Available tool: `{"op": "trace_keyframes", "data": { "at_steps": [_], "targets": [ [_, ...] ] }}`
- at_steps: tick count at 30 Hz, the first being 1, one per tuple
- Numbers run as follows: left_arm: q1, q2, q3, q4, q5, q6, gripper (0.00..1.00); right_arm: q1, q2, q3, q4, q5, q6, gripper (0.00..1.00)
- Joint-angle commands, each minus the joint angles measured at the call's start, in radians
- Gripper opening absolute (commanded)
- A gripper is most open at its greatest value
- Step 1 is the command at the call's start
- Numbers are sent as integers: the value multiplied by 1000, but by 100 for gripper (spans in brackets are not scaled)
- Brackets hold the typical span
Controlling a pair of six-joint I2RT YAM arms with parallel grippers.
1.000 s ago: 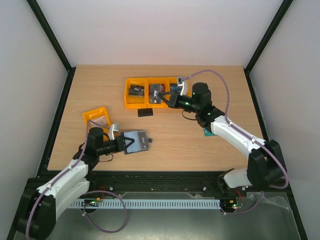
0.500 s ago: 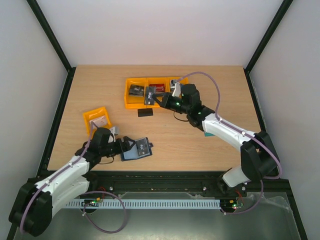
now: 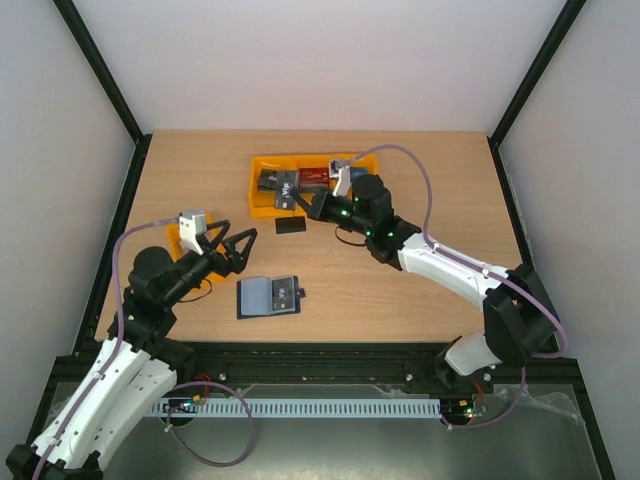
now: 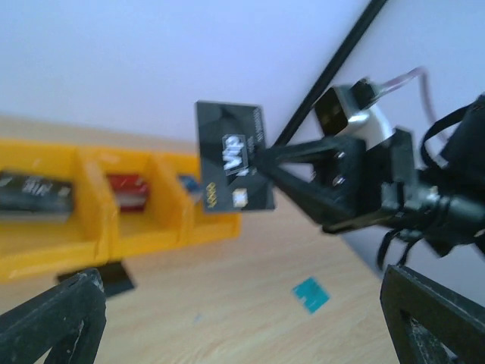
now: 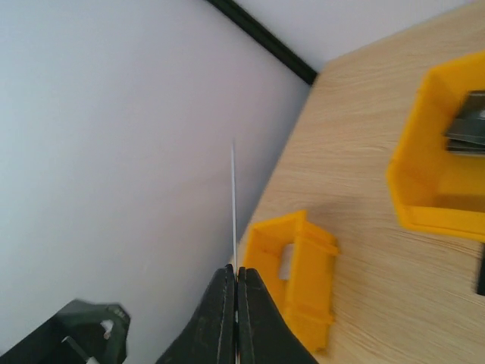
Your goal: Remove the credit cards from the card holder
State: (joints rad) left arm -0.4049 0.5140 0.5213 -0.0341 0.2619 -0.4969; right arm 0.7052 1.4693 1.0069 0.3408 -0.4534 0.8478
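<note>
The dark navy card holder (image 3: pixel 268 296) lies open and flat on the table, with pale sleeves showing. My left gripper (image 3: pixel 232 252) hangs open above and to the left of it, holding nothing; its fingertips (image 4: pixel 53 318) frame the left wrist view. My right gripper (image 3: pixel 301 204) is shut on a black credit card (image 3: pixel 287 192), held upright by the front of the big orange bin (image 3: pixel 262 203). The left wrist view shows that card (image 4: pixel 233 167) face on, and the right wrist view shows it edge-on (image 5: pixel 233 205). A teal credit card (image 4: pixel 311 294) lies on the table.
The big orange bin (image 4: pixel 76 220) has compartments with dark and red items inside. A flat black rectangle (image 3: pixel 291 225) lies on the table in front of it. A small orange bin (image 5: pixel 292 277) stands at the left, partly hidden behind my left arm in the top view.
My left gripper let go of the card holder, opened wide and rose back to the left; the holder now lies on the table. My right gripper carried the black card leftward.
</note>
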Motion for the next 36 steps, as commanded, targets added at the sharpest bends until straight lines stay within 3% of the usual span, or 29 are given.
{"op": "trace_keyframes", "data": {
  "at_steps": [1, 3, 6, 12, 14, 16, 18, 21, 24, 26, 31, 34, 36],
  "targets": [
    [52, 19, -44, 260, 198, -68, 99, 39, -53, -12, 263, -133, -23, 2],
    [78, 41, -68, 386, 311, -171, 99, 51, -47, -23, 378, -238, 6, 2],
    [89, 65, -84, 502, 344, -277, 94, 63, -45, -43, 488, -341, 36, 2],
    [93, 69, -66, 623, 451, -319, 81, 103, -42, -34, 472, -407, -20, 2],
    [94, 69, -60, 616, 449, -320, 67, 109, -36, -31, 479, -433, -25, 2],
    [93, 70, -56, 585, 425, -321, 34, 117, -31, -23, 479, -454, -33, 2],
    [94, 74, -57, 586, 426, -328, 15, 122, -30, -17, 473, -459, -41, 2],
    [93, 73, -52, 567, 430, -309, 4, 122, -38, -17, 441, -465, -65, 2],
    [95, 71, -47, 494, 427, -251, 2, 122, -60, 0, 314, -459, -156, 2],
    [97, 72, -45, 423, 426, -186, 2, 123, -81, 17, 189, -446, -269, 11],
    [97, 71, -11, 242, 491, 103, 2, 118, -131, 104, -244, -384, -601, 60],
    [98, 80, 64, 52, 557, 358, 2, 116, -164, 186, -546, -334, -809, 77],
    [96, 89, 111, -102, 606, 527, 2, 117, -178, 230, -687, -292, -919, 83]
  ]
}}
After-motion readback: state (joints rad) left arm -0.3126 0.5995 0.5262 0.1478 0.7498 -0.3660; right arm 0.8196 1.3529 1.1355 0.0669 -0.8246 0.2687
